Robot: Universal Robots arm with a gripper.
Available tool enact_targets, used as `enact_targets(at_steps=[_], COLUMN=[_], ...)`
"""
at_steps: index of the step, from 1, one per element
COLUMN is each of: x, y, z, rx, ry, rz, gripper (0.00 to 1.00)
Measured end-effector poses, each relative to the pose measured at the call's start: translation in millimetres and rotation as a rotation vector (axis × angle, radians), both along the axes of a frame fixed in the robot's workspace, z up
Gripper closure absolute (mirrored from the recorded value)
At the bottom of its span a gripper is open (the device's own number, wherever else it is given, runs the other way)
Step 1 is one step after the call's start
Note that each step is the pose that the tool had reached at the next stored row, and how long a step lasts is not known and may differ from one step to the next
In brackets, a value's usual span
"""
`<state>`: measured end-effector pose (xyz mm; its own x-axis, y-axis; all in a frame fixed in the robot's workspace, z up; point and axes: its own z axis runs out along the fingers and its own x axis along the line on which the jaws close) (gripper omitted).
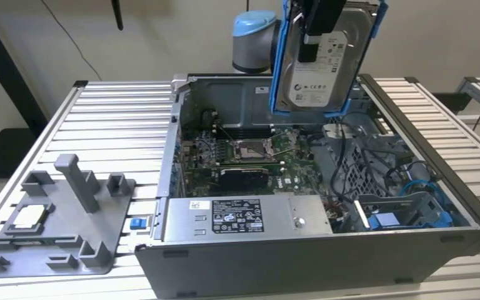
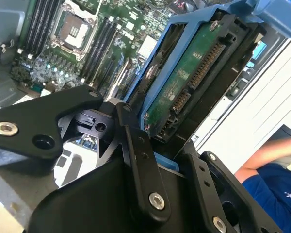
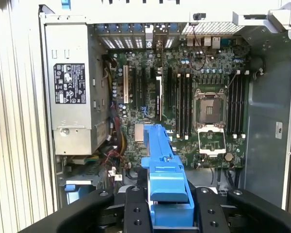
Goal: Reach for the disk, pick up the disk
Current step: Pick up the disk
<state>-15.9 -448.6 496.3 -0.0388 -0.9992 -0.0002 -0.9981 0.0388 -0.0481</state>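
Hanging above the open computer case, the disk is clear of the chassis and held upright in the air, its white-labelled silver face turned toward the exterior camera and its blue bracket framing the sides. The pincer grips it from above at the top edge, the black body overlapping the upper part of the label.

In the second wrist view the pincer is pinched on the disk: black fingers stand on either side of the bracket's lower edge, and the drive's green circuit board and connector row face that camera. In the first wrist view the blue bracket sits edge-on between the two black finger links, flanked closely on both sides.

Below the held disk lies the motherboard with its empty processor socket. The grey power supply with a black-and-white sticker occupies the near wall of the case in the exterior view. The case rests on a slatted metal tabletop. To the exterior view's left of the case stands a grey plastic fixture holding a small square white-topped chip. A person's arm and blue sleeve appear in the second wrist view, well apart from the pincer.
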Motion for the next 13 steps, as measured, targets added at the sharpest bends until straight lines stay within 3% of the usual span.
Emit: enact_targets(at_steps=[8, 13], x=[0.4, 1.1], y=[-12.1, -24.0], z=[-0.1, -0.3], rx=[0.0, 0.0], ry=[0.0016, 0.003], rz=[0.0, 0.0], gripper=[1.0, 1.0])
